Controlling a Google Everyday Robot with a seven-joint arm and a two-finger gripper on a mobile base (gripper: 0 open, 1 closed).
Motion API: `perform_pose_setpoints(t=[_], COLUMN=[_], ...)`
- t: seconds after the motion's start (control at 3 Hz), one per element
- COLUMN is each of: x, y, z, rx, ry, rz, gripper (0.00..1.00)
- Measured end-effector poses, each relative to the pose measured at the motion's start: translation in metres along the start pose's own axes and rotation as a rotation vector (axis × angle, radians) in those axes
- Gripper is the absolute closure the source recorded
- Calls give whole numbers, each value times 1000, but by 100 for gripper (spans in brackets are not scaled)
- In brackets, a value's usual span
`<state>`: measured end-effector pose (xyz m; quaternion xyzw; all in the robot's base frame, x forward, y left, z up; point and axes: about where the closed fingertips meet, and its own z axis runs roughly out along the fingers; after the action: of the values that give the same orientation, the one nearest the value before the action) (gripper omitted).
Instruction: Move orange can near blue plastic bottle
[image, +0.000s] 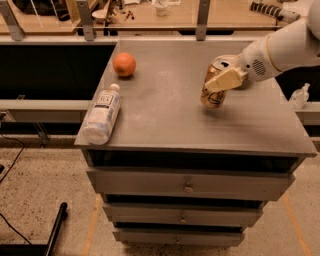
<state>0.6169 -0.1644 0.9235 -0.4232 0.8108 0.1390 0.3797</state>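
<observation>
Orange can (214, 98), long axis near upright with its top tilted right, pinched in gripper (217, 83) jaws at right-centre of grey desk (165, 125). Bottle (101, 115) lies at left edge, cap rearward. Speckled floor.

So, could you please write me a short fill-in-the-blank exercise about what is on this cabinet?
1. The hand, at the picture's right, is shut on the orange can; the blue plastic bottle is at the picture's ____.
2. The bottle lies on its ____.
3. The round fruit behind it is an ____.
4. The cabinet has ____ knobbed drawers.
Missing words: left; side; orange; three.
</observation>
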Motion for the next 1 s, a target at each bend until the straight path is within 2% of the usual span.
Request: perform_pose_setpoints(t=[0.33,0.67,1.0], x=[-22,-30,-34], y=[17,77,99], z=[16,67,84], rx=[-67,-226,-279], ry=[-26,-10,4], rz=[-35,-59,-74], gripper=[100,100,100])
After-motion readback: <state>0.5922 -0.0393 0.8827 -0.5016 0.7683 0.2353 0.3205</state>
